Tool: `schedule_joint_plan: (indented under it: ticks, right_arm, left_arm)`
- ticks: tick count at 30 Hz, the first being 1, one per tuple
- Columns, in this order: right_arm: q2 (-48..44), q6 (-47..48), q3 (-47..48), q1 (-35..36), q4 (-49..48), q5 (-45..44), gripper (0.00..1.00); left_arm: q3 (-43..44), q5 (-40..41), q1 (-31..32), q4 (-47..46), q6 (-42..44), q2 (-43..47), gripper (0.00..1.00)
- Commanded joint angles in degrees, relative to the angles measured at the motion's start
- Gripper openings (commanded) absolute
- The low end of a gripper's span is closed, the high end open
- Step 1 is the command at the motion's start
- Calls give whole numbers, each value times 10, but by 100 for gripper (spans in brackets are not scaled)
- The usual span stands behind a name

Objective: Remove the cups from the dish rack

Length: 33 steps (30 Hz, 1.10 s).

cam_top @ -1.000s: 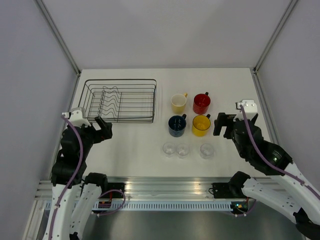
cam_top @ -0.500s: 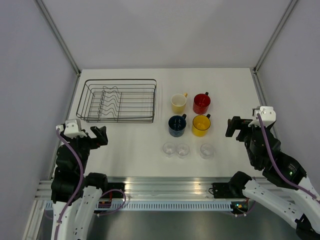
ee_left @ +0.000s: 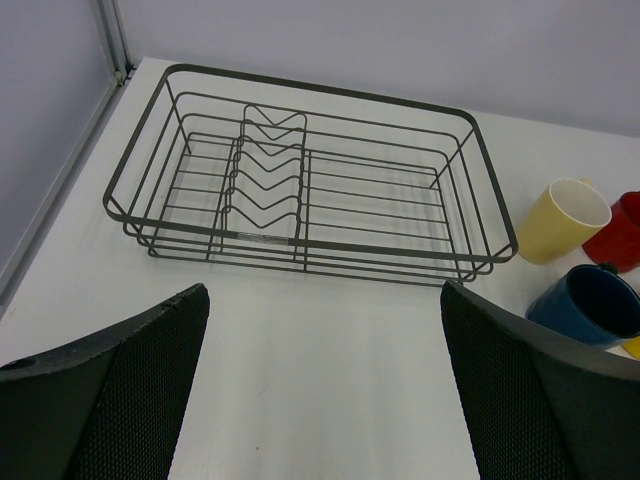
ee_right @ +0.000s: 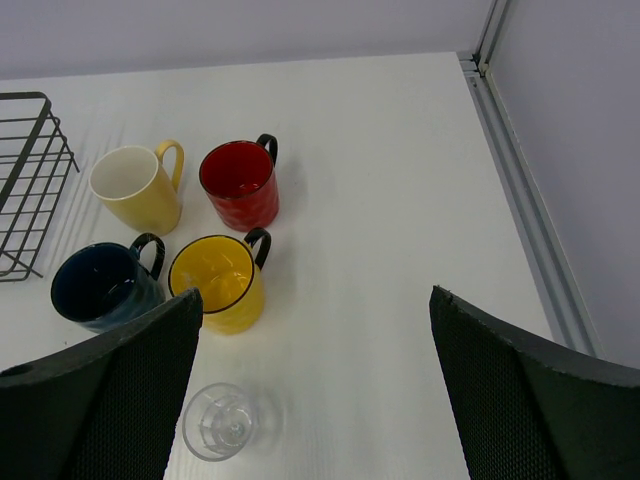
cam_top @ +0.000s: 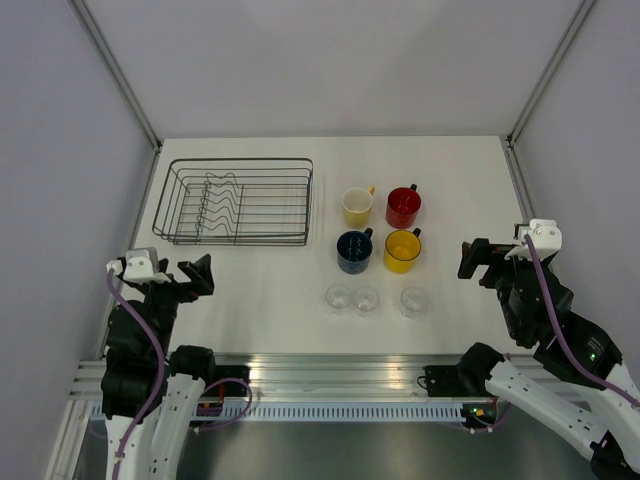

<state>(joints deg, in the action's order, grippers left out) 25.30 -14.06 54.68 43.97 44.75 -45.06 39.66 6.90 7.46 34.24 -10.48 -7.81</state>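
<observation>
The black wire dish rack (cam_top: 240, 161) stands empty at the back left and fills the left wrist view (ee_left: 300, 243). To its right stand the cream mug (cam_top: 357, 206), red mug (cam_top: 403, 206), dark blue mug (cam_top: 354, 251) and bright yellow mug (cam_top: 402, 250). Three clear tumblers (cam_top: 339, 297) (cam_top: 366, 299) (cam_top: 413, 300) stand in a row in front of them. My left gripper (cam_top: 195, 273) is open and empty, in front of the rack (ee_left: 325, 390). My right gripper (cam_top: 475, 258) is open and empty, right of the yellow mug (ee_right: 215, 280), above bare table (ee_right: 315, 390).
Grey walls with metal corner rails (cam_top: 525, 195) close in the table on three sides. The right wrist view shows the rack's corner (ee_right: 25, 180) at far left and one tumbler (ee_right: 220, 422) beside the left finger.
Both arms have risen a little. The left gripper moved left and away from the rack's front; the right gripper moved right, away from the yellow mug. Mugs and tumblers stayed put.
</observation>
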Motion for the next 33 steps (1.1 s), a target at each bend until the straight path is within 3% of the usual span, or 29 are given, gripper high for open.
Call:
schedule_joint_plan:
  ticks: [1,33]
  right_arm:
    - [0,11,13,-2,4,-4,98]
    - [18,16,11,-2,0,8,98]
  left_arm:
    - [-5,-13,-3,-23,22,1,100]
    - [-10,-14,-3,-29,19,-1,100]
